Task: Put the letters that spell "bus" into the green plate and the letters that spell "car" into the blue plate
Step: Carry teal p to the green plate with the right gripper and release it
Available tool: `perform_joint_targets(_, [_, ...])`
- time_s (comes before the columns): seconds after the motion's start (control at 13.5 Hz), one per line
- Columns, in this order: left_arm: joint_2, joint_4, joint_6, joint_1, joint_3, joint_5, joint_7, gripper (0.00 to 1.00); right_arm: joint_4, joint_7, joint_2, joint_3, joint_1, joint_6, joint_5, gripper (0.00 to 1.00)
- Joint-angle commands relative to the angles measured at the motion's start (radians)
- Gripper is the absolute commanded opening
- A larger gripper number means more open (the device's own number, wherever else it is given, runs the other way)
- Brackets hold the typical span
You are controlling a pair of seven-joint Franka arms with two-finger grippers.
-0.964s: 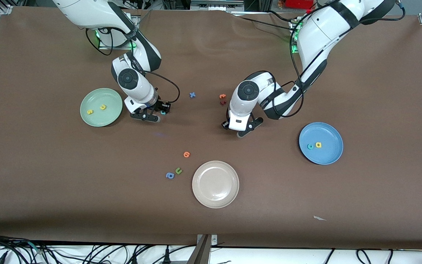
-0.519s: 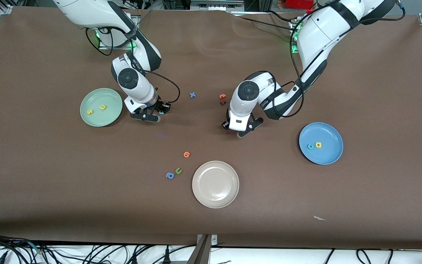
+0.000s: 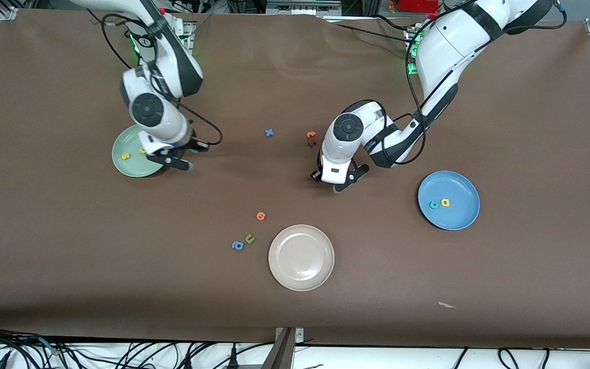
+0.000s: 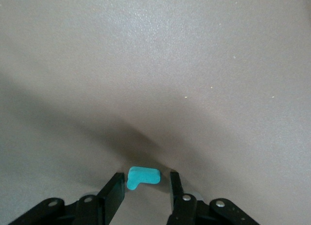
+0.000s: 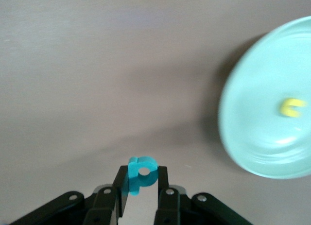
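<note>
My right gripper (image 3: 174,162) hangs just beside the green plate (image 3: 127,139), shut on the teal b (image 5: 142,176); in its wrist view that gripper (image 5: 142,182) pinches the letter across its stem and loop. A yellow s (image 3: 126,156) and a yellow u (image 3: 143,150) lie in the plate. My left gripper (image 3: 333,182) stands low on the table mid-way between the plates, open around the teal r (image 4: 143,178), which lies flat between the fingers (image 4: 114,188). The blue plate (image 3: 460,187) holds a teal c (image 3: 434,204) and a yellow a (image 3: 445,202).
A blue x (image 3: 269,132), an orange letter (image 3: 311,135) and a dark red one (image 3: 311,143) lie beside the left arm. Nearer the camera are an orange letter (image 3: 260,216), an olive u (image 3: 249,238), a blue a (image 3: 237,245) and a cream plate (image 3: 301,279).
The right arm has lifted and swung from the bare table toward the green plate, carrying the teal b. The left arm has stayed over the r.
</note>
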State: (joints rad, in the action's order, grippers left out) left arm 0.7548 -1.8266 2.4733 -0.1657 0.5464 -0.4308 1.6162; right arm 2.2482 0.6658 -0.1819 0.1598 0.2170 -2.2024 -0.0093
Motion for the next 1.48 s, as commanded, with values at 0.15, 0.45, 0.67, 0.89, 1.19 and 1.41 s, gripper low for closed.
perform_joint_targets(0.15, [0.011, 0.004, 0.007, 0.0, -0.032, -0.049, 0.042, 0.47, 0.065, -0.263, 0.075, -0.207, 0.001, 0.141, -0.011, 0.06])
perform_joint_targets(0.45, [0.011, 0.006, 0.006, -0.006, -0.042, -0.049, 0.044, 0.47, 0.169, -0.356, 0.05, -0.278, 0.001, -0.006, -0.005, 0.06])
perform_joint_targets(0.67, [0.011, 0.006, 0.004, -0.006, -0.045, -0.049, 0.045, 0.47, 0.209, -0.357, 0.012, -0.278, 0.001, -0.095, 0.0, 0.08])
perform_joint_targets(0.89, [0.012, 0.004, 0.004, -0.008, -0.046, -0.049, 0.045, 0.39, 0.209, -0.359, -0.001, -0.278, 0.001, -0.108, 0.0, 0.63])
perform_joint_targets(1.19, [0.011, 0.003, 0.003, -0.009, -0.046, -0.049, 0.045, 0.28, 0.173, -0.347, 0.097, -0.278, 0.001, -0.022, 0.0, 0.99])
perform_joint_targets(1.41, [0.011, 0.004, -0.005, -0.009, -0.046, -0.049, 0.034, 0.27, 0.079, -0.344, 0.206, -0.286, 0.001, 0.123, 0.0, 0.99])
